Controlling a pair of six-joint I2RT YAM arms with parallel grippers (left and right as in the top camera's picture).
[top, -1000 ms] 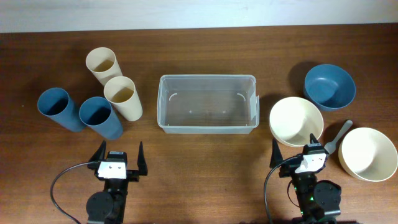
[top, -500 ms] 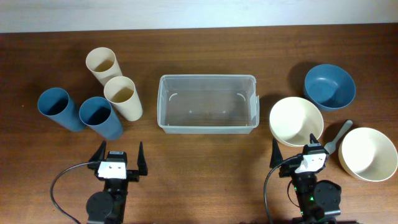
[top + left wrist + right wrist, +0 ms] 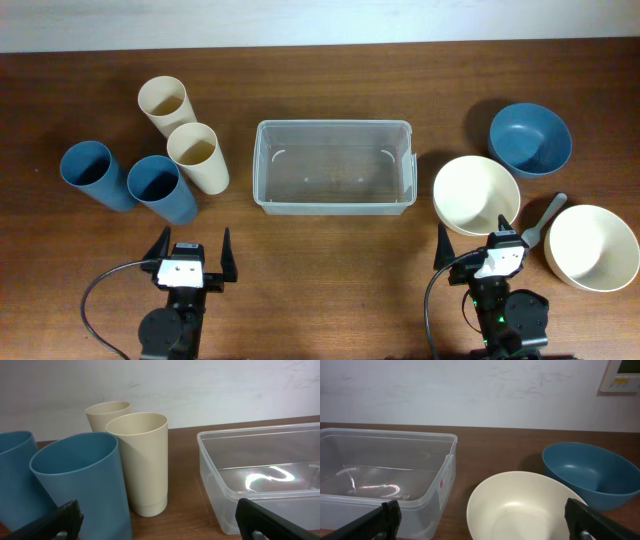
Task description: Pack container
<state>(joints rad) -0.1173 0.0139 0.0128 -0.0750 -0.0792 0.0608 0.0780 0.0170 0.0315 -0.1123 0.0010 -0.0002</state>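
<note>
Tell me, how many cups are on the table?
4, all left of the container: the back cream cup, the front cream cup before it, the inner blue cup beside that, and the outer blue cup farthest left. None appear hidden.

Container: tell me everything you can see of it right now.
The container is a clear plastic rectangular tub with rounded corners and a rim, upright, lidless and empty, at the middle of the wooden table. A small white label sits on its right end wall. Only the table touches it; cups and bowls stand apart.
</note>
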